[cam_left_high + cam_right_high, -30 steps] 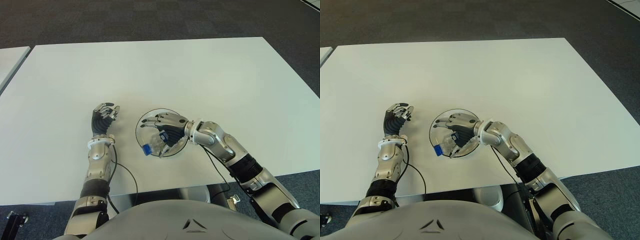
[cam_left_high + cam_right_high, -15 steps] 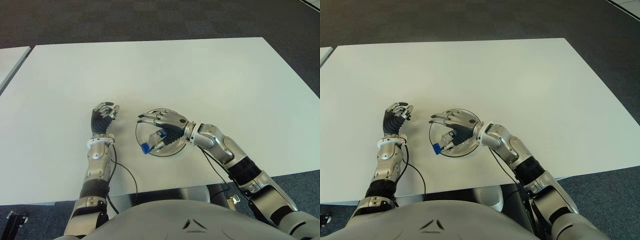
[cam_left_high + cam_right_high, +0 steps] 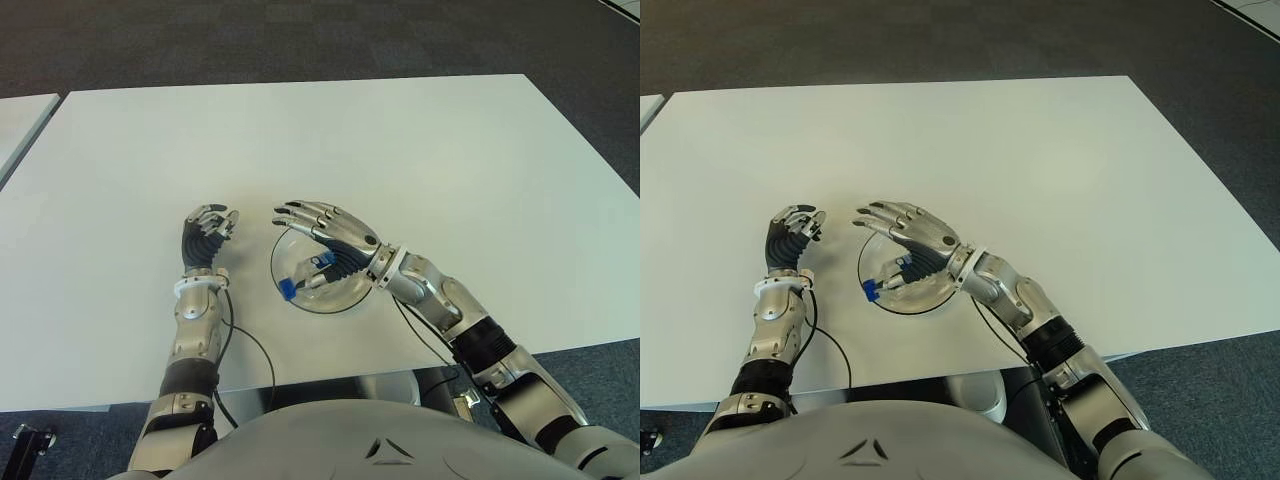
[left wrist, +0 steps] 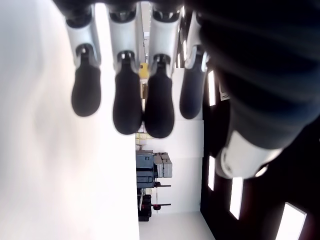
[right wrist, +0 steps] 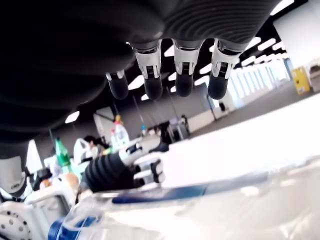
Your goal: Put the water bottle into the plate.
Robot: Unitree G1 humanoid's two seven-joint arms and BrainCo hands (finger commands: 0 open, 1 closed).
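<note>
A clear water bottle (image 3: 308, 277) with a blue cap (image 3: 287, 289) lies on its side in the glass plate (image 3: 347, 299), cap toward the left rim. My right hand (image 3: 318, 226) hovers just above the plate and bottle, fingers spread, palm down, holding nothing. The right wrist view shows the bottle (image 5: 200, 210) below the straightened fingers (image 5: 183, 75), apart from them. My left hand (image 3: 208, 232) shows to the left of the plate with loosely curled fingers and nothing in it.
The white table (image 3: 450, 150) stretches far behind and to the right of the plate. Its front edge runs close to my body. A black cable (image 3: 256, 350) trails along my left forearm. Another table's corner (image 3: 20, 120) shows at the far left.
My right hand has let go of the bottle, opened its fingers and lifted off the plate. The bottle stays lying in the plate. The left hand has not moved.
</note>
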